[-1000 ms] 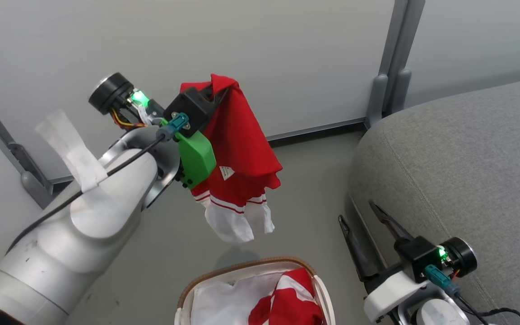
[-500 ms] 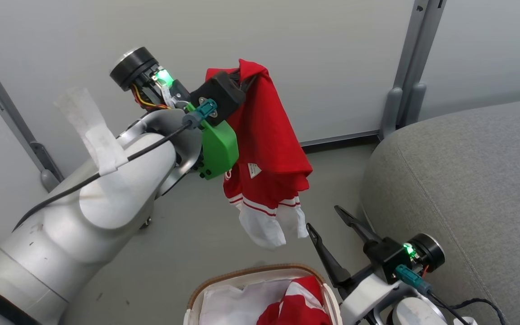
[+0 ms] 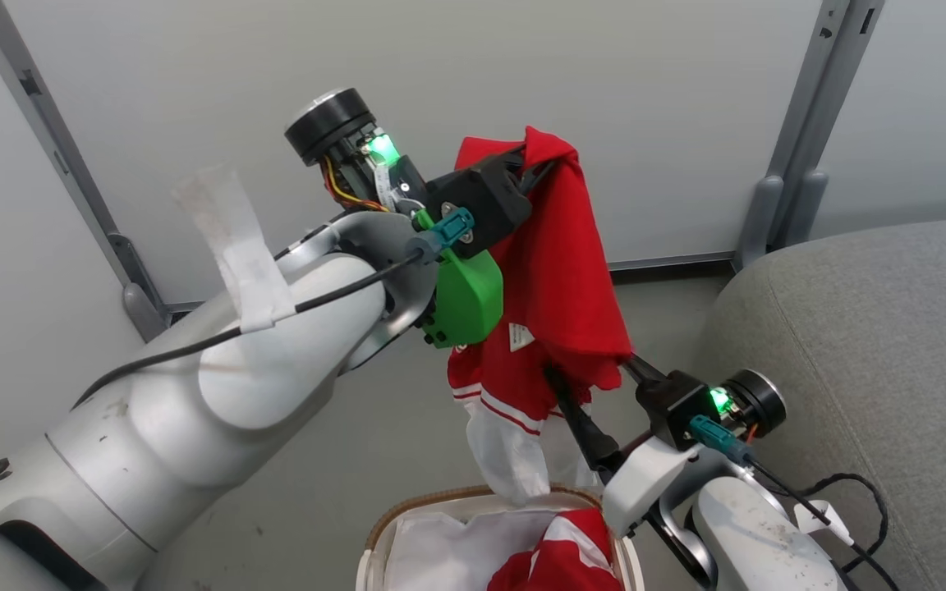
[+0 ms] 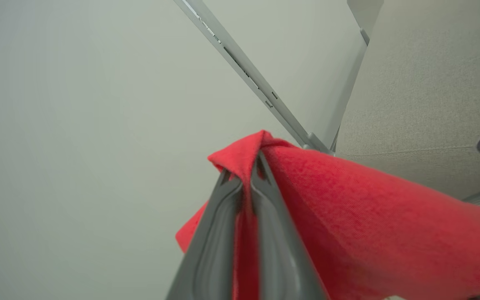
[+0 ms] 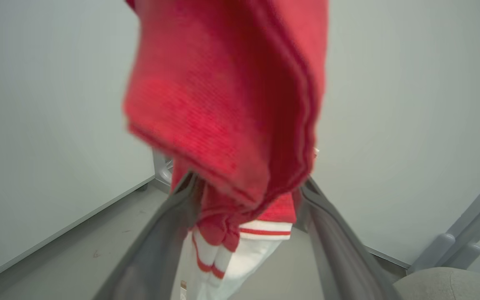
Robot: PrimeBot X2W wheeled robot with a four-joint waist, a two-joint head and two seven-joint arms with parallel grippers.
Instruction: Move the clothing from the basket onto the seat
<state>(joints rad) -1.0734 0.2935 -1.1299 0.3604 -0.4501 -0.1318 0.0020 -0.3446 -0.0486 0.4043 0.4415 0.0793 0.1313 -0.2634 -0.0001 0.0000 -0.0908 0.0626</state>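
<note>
Two red garments. We see one garment (image 3: 559, 271) hanging above the basket (image 3: 407, 510), left gripper (image 4: 243, 166) clamped on its top fold; right gripper (image 5: 248, 179) gapes, straddling its lower edge. Other garment (image 3: 555, 562) lies in basket, near the seat (image 3: 875, 345).

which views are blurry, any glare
Right wrist view: the red garment hangs close to the lens and looks soft, as do the jaws beside it. Left wrist view: the jaws blur near the lens, the garment at their tips is sharper. Head view: crisp, evenly lit, no glare.
</note>
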